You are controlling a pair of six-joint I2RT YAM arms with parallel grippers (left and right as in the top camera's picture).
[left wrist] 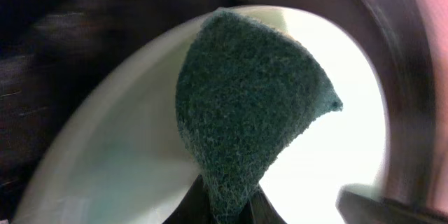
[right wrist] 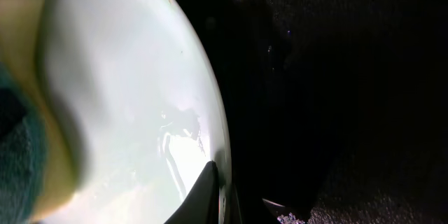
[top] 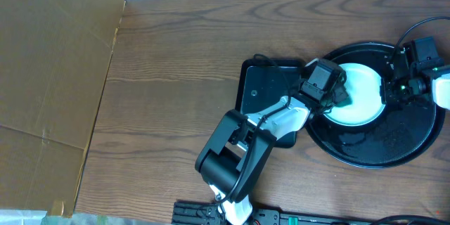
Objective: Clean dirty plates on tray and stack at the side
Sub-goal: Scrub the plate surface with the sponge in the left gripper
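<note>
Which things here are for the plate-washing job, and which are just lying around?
For the job:
white plate
round black tray under it
green sponge

Just lying about:
smaller rectangular black tray beside the round one
cardboard sheet at the left

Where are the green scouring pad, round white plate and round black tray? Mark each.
green scouring pad [left wrist: 252,105]: left wrist view, its middle.
round white plate [top: 362,91]: overhead view, bare centre.
round black tray [top: 401,137]: overhead view, bare floor.
</note>
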